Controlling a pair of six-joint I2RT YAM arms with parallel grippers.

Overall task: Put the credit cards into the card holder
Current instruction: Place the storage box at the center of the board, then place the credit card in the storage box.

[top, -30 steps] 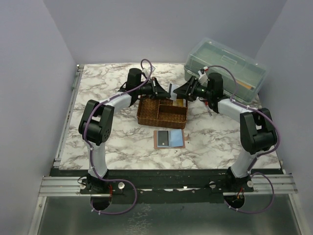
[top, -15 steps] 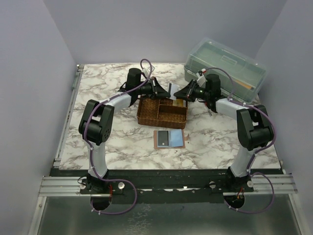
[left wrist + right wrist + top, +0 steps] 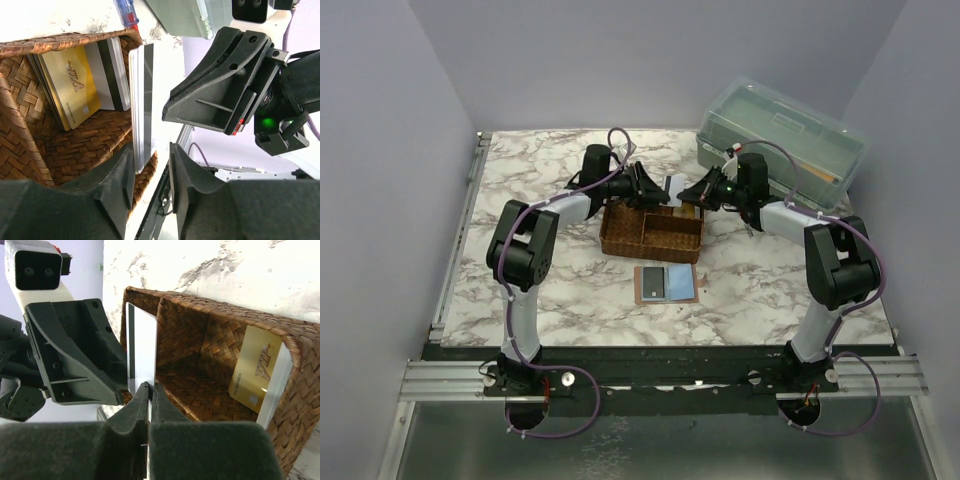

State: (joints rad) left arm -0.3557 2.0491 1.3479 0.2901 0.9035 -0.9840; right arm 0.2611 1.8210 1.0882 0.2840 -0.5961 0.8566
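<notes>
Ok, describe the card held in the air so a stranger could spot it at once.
Find the brown woven tray mid-table. Over its far side the right gripper pinches one credit card in the air. Unlike the yellow card stacked inside, it is white with a dark stripe.

lower end of card (image 3: 142,347) hidden between right jaws

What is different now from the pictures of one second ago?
The right claw shut on the white card at the tray's far edge. The left claw opened and let it go. The tray, wallet and green box stayed put.
</notes>
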